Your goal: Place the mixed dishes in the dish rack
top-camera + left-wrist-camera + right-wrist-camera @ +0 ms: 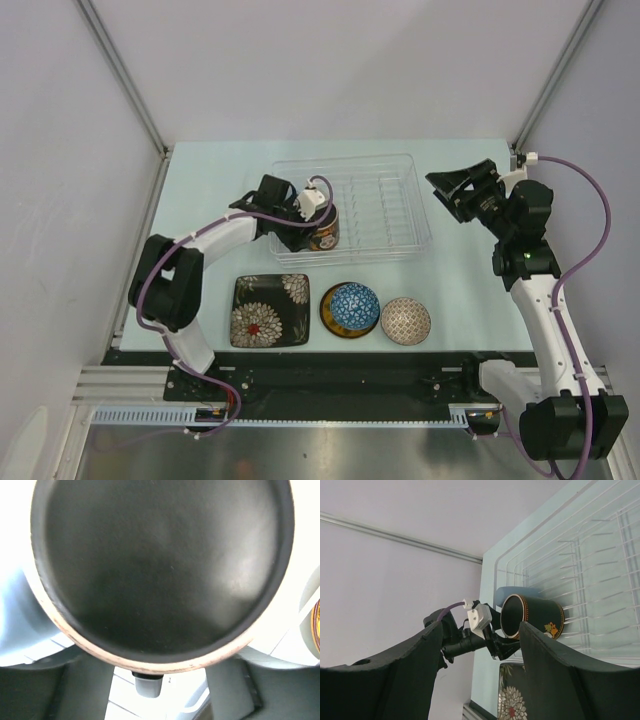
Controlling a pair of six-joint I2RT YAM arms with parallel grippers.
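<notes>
On the table's (460, 290) near side sit the black plate (270, 310), blue bowl (352, 304) and brownish bowl (405, 320). Beyond, the mug (326, 230) is upright in the dish rack's (390, 178) near left corner, at the left gripper (308, 212); whether its jaws grip cannot be told. The right gripper's (480, 627) jaws gape wide, empty.

— What does the bench (200, 190) look like?
— Pale blue-green and flat. A clear dish rack (385, 205) stands at its far middle.
— And closer in?
— A row along the near edge. The black square floral plate (270, 310) lies at the left. The saucer (327, 322) comes next, bearing the blue patterned bowl (355, 305). The brownish patterned bowl (405, 320) sits just beside it on the right. All lie apart from the rack.
</notes>
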